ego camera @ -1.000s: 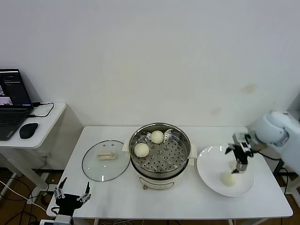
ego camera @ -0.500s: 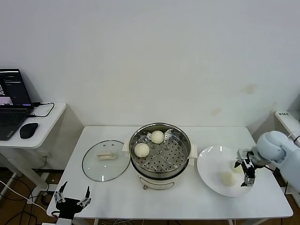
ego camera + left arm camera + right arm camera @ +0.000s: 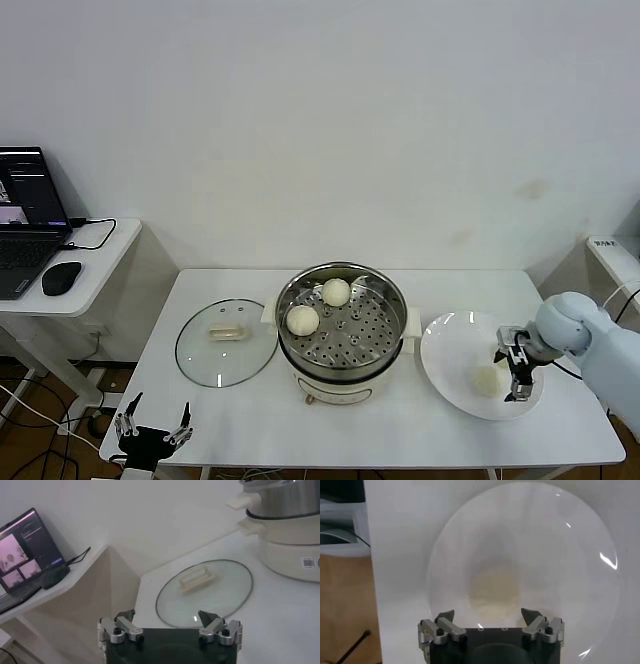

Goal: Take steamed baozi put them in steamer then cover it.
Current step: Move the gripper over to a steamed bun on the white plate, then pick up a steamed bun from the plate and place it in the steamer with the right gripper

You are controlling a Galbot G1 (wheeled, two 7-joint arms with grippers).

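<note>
The steamer [image 3: 343,352] stands mid-table with two baozi, one at the back [image 3: 336,291] and one on the left [image 3: 302,319], on its perforated tray. The glass cover [image 3: 226,343] lies flat to its left and also shows in the left wrist view [image 3: 205,587]. On the white plate [image 3: 450,345] lies a baozi [image 3: 487,380]; another seems to sit partly hidden behind my right gripper. My right gripper [image 3: 514,368] is open and low over the plate, next to that baozi. In the right wrist view the baozi [image 3: 495,592] lies just ahead of the open right gripper [image 3: 492,617]. My left gripper [image 3: 152,428] is open and parked by the table's front left corner.
A side table at the far left holds a laptop [image 3: 25,215] and a mouse [image 3: 60,278]. The plate [image 3: 600,555] sits near the table's right edge. The steamer [image 3: 285,525] shows beyond the cover in the left wrist view, past the left gripper [image 3: 170,622].
My right gripper has come down from above the plate's far side to low over the plate beside the baozi. The left gripper has sunk slightly.
</note>
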